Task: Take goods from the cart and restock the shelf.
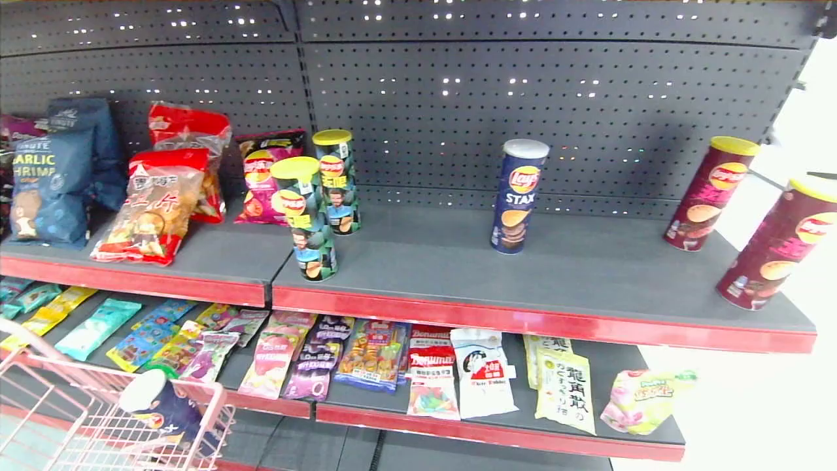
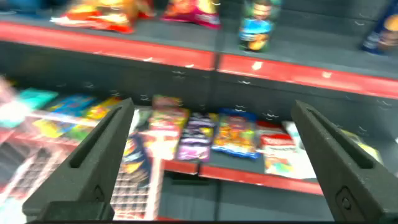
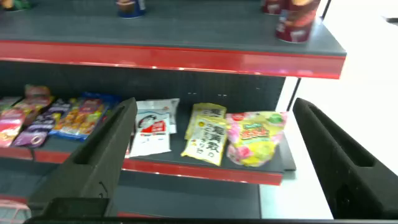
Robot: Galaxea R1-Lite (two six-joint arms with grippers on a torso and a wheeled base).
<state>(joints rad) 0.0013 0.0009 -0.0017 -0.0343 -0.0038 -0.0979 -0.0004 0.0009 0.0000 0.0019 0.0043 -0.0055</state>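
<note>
Both left gripper (image 2: 212,104) and right gripper (image 3: 214,102) gape empty; we see cart (image 1: 59,386) cropped, its dark can (image 1: 167,409) half behind wire.

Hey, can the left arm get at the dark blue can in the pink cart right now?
Probably yes. The left pincer is open and empty, and the dark blue can sits uncovered in the pink cart, with nothing over it. The cart's wire wall beside it may crowd the approach.
</note>
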